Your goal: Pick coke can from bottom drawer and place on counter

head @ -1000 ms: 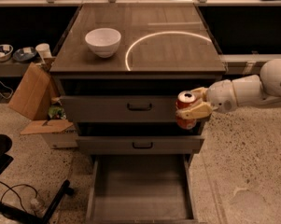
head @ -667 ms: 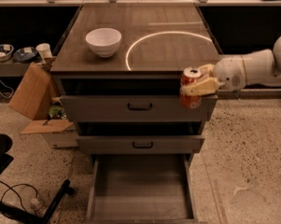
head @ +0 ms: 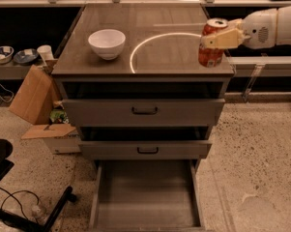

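Note:
My gripper [head: 217, 40] is shut on the coke can [head: 210, 50], a red can with a silver top, and holds it upright over the right front corner of the counter [head: 150, 28]. I cannot tell whether the can's base touches the counter. The white arm reaches in from the right edge of the camera view. The bottom drawer [head: 146, 197] stands pulled open below, its grey floor bare.
A white bowl [head: 107, 43] sits on the counter's left side. Two shut drawers with black handles [head: 144, 111] are above the open one. A cardboard box [head: 31, 98] and clutter stand to the left. A chair base [head: 19, 202] is at the lower left.
The gripper has lifted the coke can from in front of the top drawer up and right to counter height, over the counter's right front corner.

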